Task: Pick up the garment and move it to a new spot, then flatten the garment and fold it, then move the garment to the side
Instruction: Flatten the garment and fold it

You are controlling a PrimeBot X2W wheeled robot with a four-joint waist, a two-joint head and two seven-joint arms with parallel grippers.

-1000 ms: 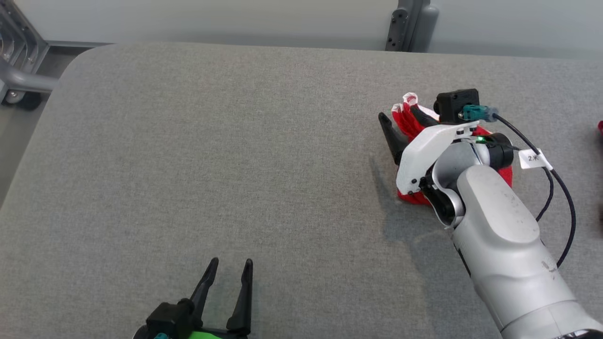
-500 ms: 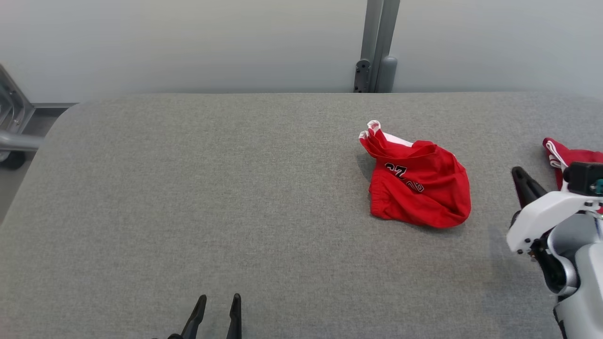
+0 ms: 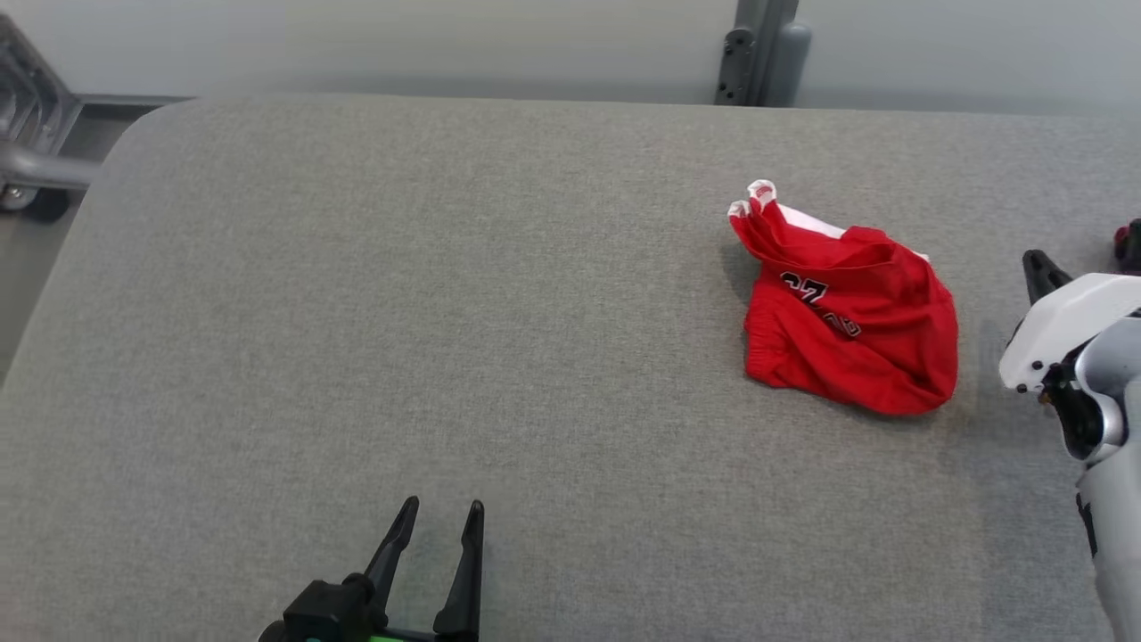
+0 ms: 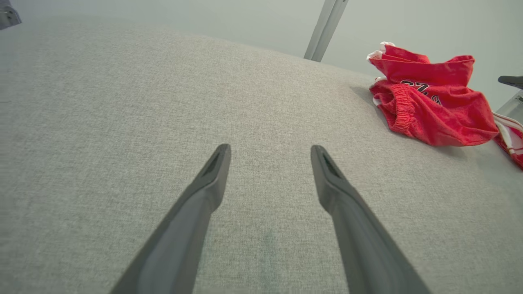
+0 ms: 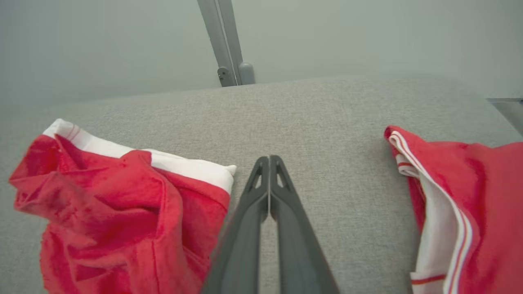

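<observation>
The garment (image 3: 847, 312) is a crumpled pair of red shorts with white trim and dark numerals, lying on the grey padded table (image 3: 357, 312) right of centre. It also lies at the upper right of the left wrist view (image 4: 429, 102) and at the lower left of the right wrist view (image 5: 110, 212). My right gripper (image 3: 1037, 267) (image 5: 269, 160) is just right of the heap, apart from it, shut with nothing between its fingers. My left gripper (image 3: 441, 513) (image 4: 270, 152) hovers open and empty over bare table near the front edge.
A second red garment with white stripes (image 5: 470, 204) (image 4: 508, 136) lies at the table's right end, right of my right gripper. A grey post (image 3: 758, 53) stands behind the far edge. A metal frame (image 3: 27, 134) stands off the back left corner.
My right gripper was open over the garment a second ago; it has drawn back to the right and shut empty, leaving the garment on the table. The head camera shifted meanwhile.
</observation>
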